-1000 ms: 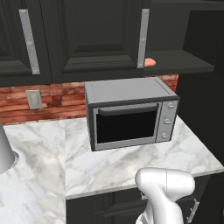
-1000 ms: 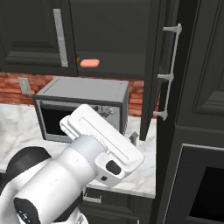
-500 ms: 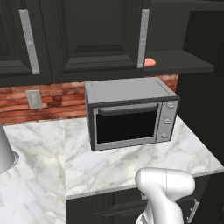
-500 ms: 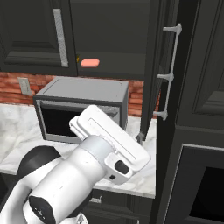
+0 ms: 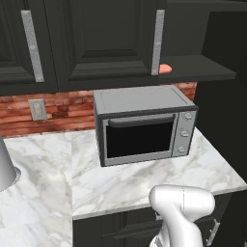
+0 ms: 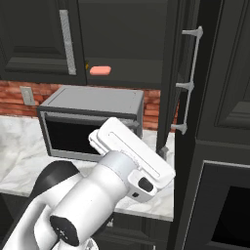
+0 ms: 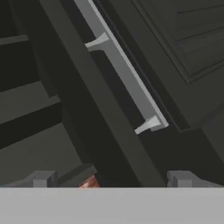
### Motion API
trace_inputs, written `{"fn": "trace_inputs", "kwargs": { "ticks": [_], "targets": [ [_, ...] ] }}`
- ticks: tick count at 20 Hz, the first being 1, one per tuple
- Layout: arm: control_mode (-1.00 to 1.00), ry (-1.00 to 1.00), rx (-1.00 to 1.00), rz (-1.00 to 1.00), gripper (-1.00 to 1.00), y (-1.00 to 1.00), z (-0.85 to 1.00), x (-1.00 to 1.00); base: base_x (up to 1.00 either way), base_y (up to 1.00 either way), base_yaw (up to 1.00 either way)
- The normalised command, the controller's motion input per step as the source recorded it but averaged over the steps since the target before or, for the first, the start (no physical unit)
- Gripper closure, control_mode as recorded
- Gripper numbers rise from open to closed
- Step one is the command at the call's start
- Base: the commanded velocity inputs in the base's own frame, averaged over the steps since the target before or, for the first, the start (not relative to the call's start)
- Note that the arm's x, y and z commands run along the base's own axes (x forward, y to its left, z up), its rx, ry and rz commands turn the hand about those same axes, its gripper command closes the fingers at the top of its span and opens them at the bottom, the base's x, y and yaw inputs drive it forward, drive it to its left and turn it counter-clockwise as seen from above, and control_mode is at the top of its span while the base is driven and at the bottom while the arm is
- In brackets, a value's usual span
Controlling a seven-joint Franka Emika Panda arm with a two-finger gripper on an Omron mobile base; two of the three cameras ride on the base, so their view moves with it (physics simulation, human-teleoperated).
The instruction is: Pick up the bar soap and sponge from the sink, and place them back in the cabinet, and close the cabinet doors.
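Looking past the two fingers (image 7: 39,179), which stand wide apart with nothing between them, I see one silver bar handle (image 7: 124,78) on one open black cabinet door (image 6: 172,97), up ahead between the tips. I think the door is stiff and hard and will swing on its hinges; the long bar looks like the best place to grab. One pink bar soap (image 6: 100,70) lies on the cabinet (image 5: 202,67) shelf, above one grey microwave (image 5: 142,123) on the bench (image 5: 125,183).

marble counter (image 5: 144,181), microwave (image 5: 144,126) on it
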Motion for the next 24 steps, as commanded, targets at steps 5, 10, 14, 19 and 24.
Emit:
{"fn": "trace_inputs", "kwargs": {
  "ticks": [5,10,14,19,24],
  "targets": [
    [-1.0,-0.01,0.0,0.0,-1.0,-0.16,-0.07,0.16,0.0,0.0,0.0],
    [-1.0,-0.01,0.0,0.0,-1.0,-0.12,-0.1,0.17,0.0,0.0,0.0],
    [-1.0,-0.01,0.0,0.0,-1.0,-0.04,-0.15,0.15,0.0,0.0,0.0],
    [-1.0,-0.01,0.0,0.0,-1.0,-0.03,-0.14,0.18,0.0,0.0,0.0],
    [-1.0,-0.02,0.0,0.0,-1.0,-0.06,-0.09,0.23,0.0,0.0,0.0]
  ]
}}
